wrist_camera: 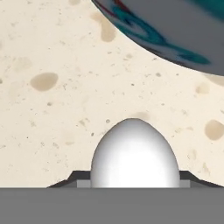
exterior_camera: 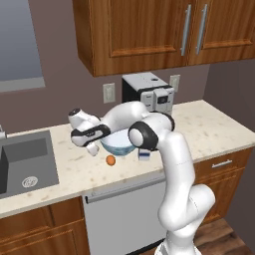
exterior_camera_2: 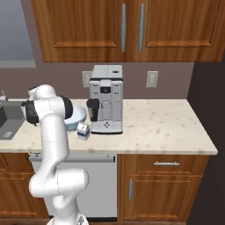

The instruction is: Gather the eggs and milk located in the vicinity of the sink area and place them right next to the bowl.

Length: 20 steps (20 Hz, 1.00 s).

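White egg sits between the jaws, which look closed on it (tips mostly hidden), low over the counter just beside the bowl. Fragile, smooth, slippery: hold its widest middle, gently.

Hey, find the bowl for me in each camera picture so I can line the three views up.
Left base view: the bowl sits center, behind the arm's elbow, orange-brown egg in front.
Right base view: left of center, beside the coffee machine.
Hand view: its patterned outside fills the upper right.
Shared landmark: the speckled countertop.
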### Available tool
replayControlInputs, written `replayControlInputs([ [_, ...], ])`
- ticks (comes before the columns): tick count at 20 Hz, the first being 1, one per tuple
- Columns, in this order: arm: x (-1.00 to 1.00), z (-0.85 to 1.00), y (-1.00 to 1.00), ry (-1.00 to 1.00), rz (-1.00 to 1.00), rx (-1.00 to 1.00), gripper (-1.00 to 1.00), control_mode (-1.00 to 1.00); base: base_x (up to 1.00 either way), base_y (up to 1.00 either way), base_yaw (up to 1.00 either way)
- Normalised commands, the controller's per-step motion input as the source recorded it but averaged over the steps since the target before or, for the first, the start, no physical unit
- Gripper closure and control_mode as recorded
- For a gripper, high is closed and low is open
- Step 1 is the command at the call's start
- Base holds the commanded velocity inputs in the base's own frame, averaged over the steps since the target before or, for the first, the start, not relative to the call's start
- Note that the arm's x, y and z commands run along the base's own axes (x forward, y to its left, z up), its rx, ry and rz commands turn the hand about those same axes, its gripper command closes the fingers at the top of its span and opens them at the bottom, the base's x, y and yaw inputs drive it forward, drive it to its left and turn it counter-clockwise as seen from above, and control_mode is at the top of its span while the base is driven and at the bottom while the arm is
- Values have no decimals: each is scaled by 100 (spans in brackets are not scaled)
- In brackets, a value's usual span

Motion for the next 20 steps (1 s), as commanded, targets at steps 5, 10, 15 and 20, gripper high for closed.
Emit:
replayControlInputs([
  [5,0,-15,-3,0,-11,0,100,-100,0,0,0],
  [10,-1,-4,-7,-1,-12,0,-100,-100,0,0,0],
  [15,-13,10,0,-10,-8,-1,-100,-100,0,0,0],
  [20,-26,34,1,-18,-2,-7,-100,-100,0,0,0],
])
